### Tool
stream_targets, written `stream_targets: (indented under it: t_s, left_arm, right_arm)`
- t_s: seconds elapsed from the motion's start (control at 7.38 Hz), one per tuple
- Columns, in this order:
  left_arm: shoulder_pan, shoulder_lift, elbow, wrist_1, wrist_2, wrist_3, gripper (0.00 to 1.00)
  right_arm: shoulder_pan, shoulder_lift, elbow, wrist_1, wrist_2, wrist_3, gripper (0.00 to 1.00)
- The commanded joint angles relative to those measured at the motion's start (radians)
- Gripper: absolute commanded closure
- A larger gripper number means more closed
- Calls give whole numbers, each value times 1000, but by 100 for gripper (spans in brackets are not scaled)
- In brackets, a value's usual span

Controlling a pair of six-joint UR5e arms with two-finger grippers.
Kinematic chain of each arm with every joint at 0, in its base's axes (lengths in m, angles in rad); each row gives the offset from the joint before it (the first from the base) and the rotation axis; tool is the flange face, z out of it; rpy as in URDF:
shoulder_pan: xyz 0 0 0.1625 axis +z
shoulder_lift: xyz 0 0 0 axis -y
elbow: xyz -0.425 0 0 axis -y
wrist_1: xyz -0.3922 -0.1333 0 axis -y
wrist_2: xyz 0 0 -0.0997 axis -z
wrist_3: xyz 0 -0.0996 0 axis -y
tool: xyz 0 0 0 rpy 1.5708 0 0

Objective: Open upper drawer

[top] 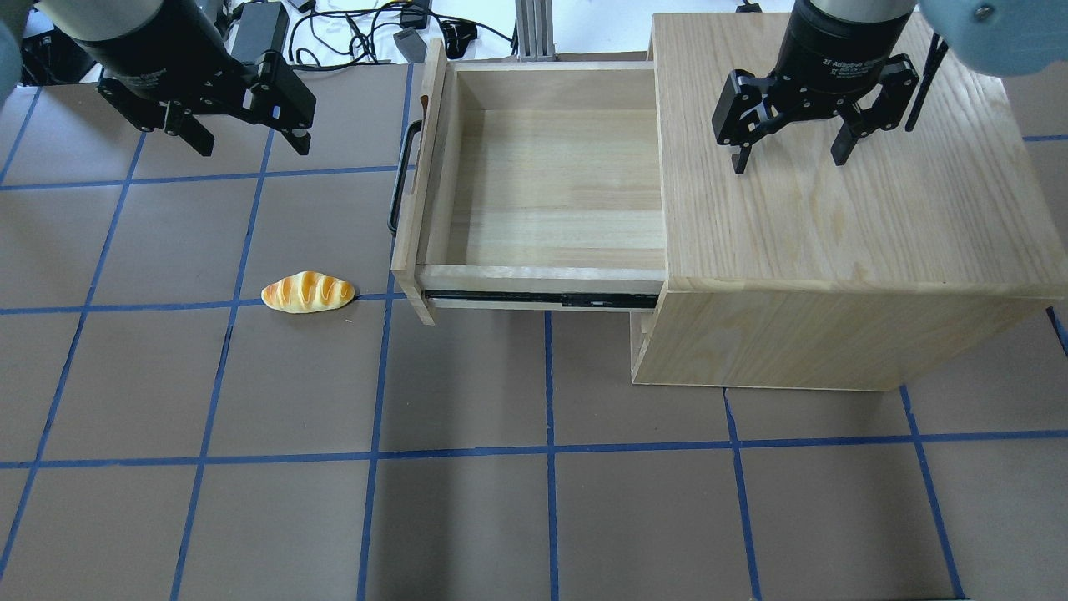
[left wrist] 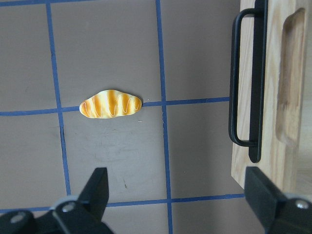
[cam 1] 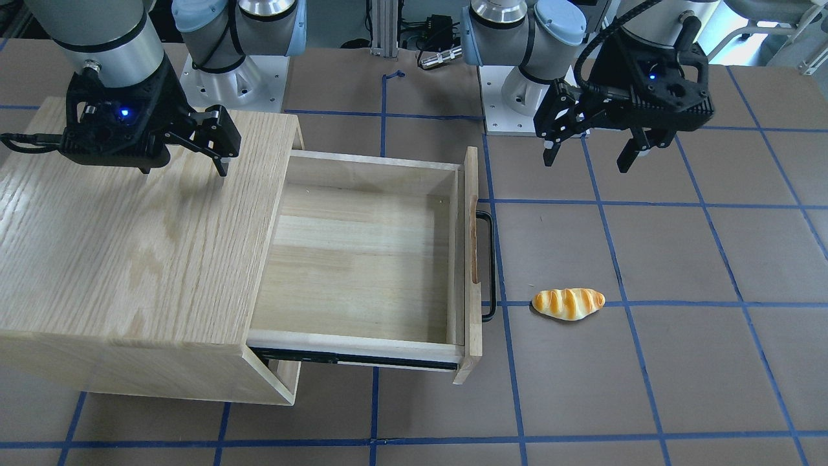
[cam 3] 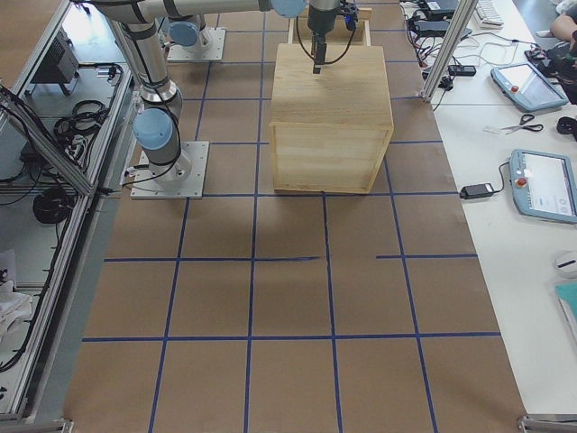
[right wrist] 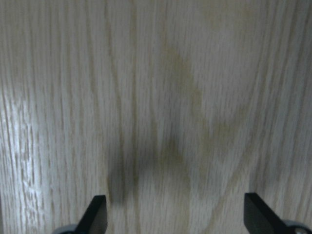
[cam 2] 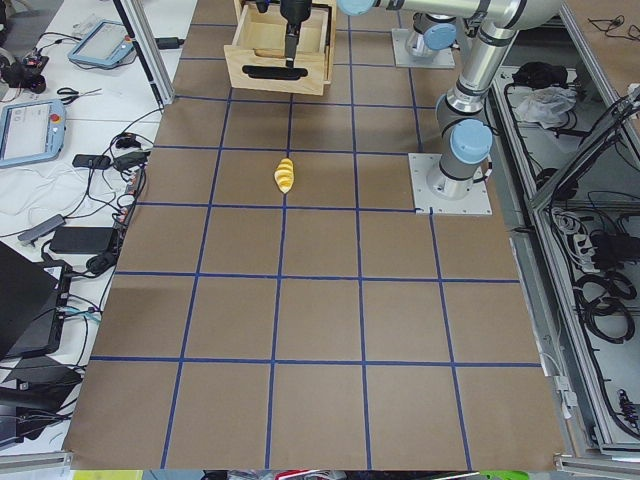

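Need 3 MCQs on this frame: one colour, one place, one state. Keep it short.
1. Colour of the long metal bar handle on the light-wood upper drawer?
A) black B) silver C) blue
2. Where is the glossy orange striped bread roll?
A) inside the drawer B) on the brown table, outside the drawer C) hanging on the handle
3. The left gripper is:
A) shut on the handle B) open, empty C) shut on the roll

Answers:
1 A: the bar shows black against the oak front.
2 B: it lies on the table past the handle.
3 B: its jaws stand apart over bare table.
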Motion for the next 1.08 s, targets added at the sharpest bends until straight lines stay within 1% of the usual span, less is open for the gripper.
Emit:
stream_targets:
  t_s: [0.0, 0.95]
  left_arm:
    - [0, 1, 1, 0, 0, 0, 0]
    - [-3, 5, -19, 9, 0, 1, 0]
  right_arm:
    - [1, 0, 0, 0, 0, 0, 0]
    - [1, 0, 0, 0, 0, 0, 0]
